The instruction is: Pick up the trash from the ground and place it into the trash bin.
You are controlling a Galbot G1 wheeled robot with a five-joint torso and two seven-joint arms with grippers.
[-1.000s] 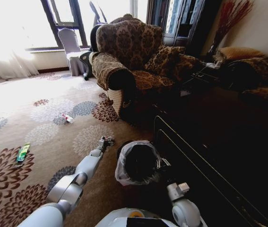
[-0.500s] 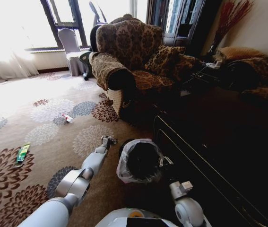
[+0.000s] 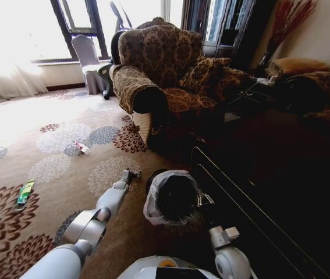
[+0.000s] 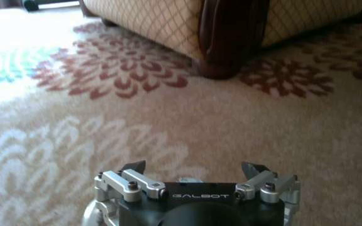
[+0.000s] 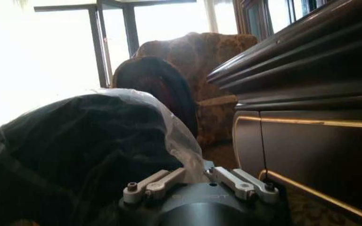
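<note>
The left gripper [image 4: 193, 170] is being held low over the flowered carpet [image 3: 66, 174], jaws spread, nothing between them. The right gripper [image 5: 197, 181] is parked against the black lined trash bin [image 3: 173, 197], jaws pressed together. 2 scraps are lying well apart: a green wrapper [image 3: 24, 193] and a red-white wrapper [image 3: 82, 147]. Advisable: the jaws are being kept wide and low while the nearer scrap is approached.
</note>
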